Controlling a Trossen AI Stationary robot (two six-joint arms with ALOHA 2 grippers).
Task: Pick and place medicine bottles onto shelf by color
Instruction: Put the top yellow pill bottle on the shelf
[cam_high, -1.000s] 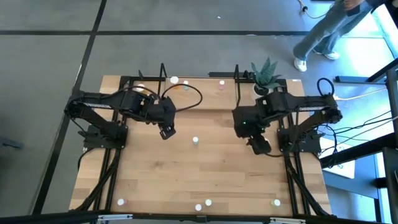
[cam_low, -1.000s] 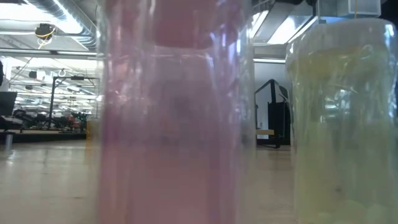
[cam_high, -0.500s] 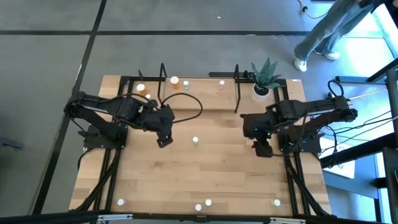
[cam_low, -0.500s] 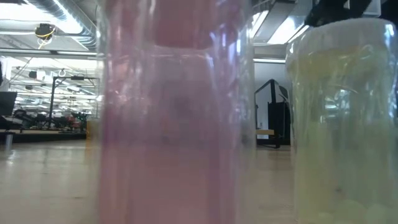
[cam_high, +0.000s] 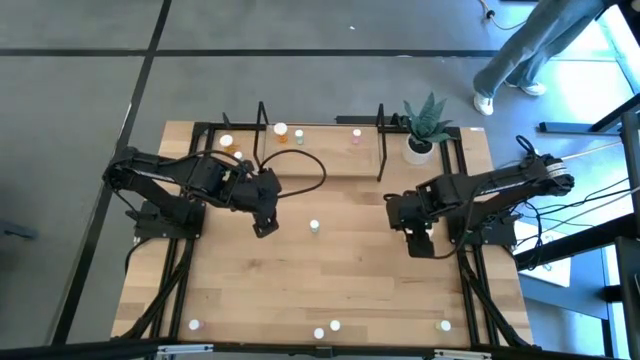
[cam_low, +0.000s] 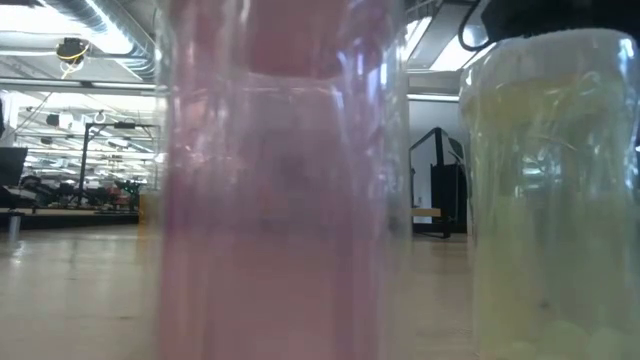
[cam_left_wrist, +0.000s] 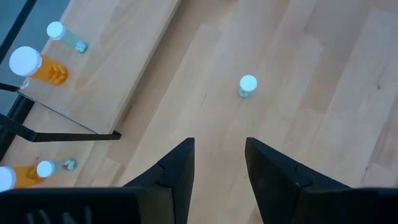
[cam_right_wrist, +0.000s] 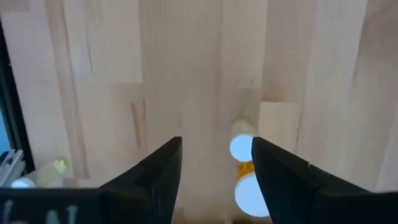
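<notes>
Meanwhile, left gripper (cam_left_wrist: 217, 163) and right gripper (cam_right_wrist: 214, 163) — parted, empty.

Worktop (cam_high: 350, 270): light wooden boards with a black frame along the edges.
Shelf (cam_high: 330, 150): low wooden board at the far edge of the worktop, thin black upright loops at both ends.
On the shelf: an orange bottle (cam_high: 281, 131), a white-capped bottle (cam_high: 226, 142) near the left loop, a pink bottle (cam_high: 356, 134) towards the right loop.
Mid worktop: one small green bottle (cam_high: 314, 227) standing alone.
Near edge: four white-capped bottles (cam_high: 334, 326) in a loose row.
Far right corner: a white pot with a spiky plant (cam_high: 424, 128).
</notes>
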